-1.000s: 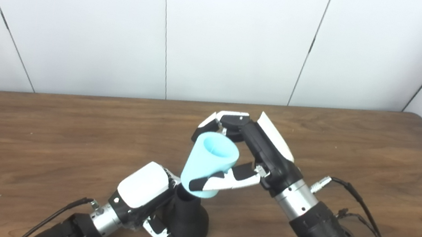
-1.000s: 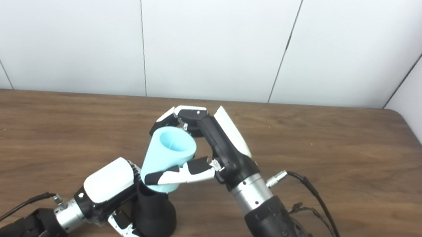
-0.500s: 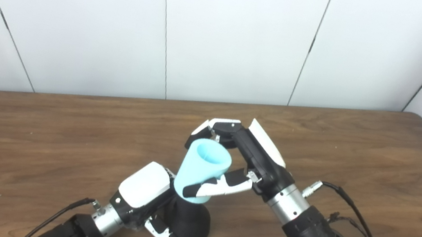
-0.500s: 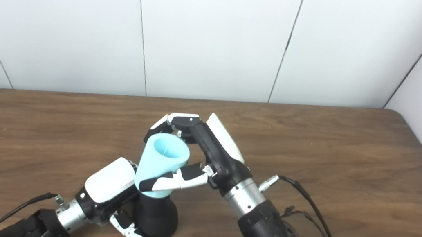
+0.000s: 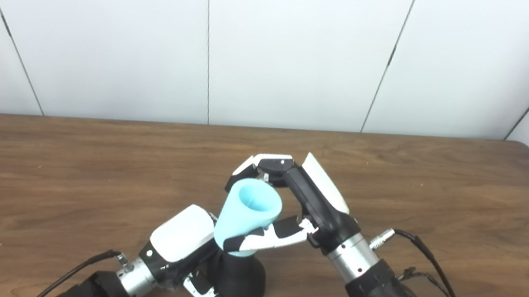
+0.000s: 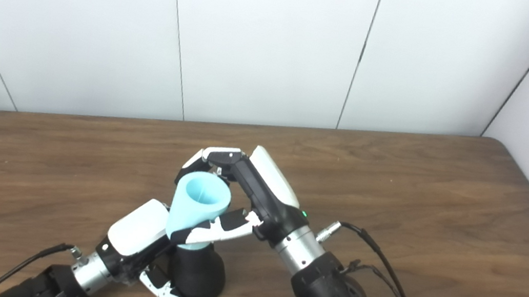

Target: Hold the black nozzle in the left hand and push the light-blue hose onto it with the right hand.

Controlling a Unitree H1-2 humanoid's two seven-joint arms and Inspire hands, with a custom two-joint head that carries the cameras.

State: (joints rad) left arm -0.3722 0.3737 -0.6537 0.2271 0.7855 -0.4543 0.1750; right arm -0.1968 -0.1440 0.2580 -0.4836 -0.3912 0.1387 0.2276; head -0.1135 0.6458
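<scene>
nozzle top hidden inside light-blue hose (image 5: 247, 213), lower centre of frame; we see only black nozzle (image 5: 240, 282) flared base. left hand (image 5: 188, 251) clamps nozzle (fingers mostly hidden); right hand (image 5: 288, 198) clamps hose. both views match.

The tabletop (image 5: 58, 176) looks like brown wood grain with a dull sheen. The light-blue hose (image 5: 247, 213) reads as smooth, matt plastic; the black nozzle (image 5: 241, 282) is matt too. Both the left hand (image 5: 182, 253) and right hand (image 5: 301, 200) wear glossy white and black plastic shells, with brushed metal wrist collars (image 5: 353, 257).
</scene>
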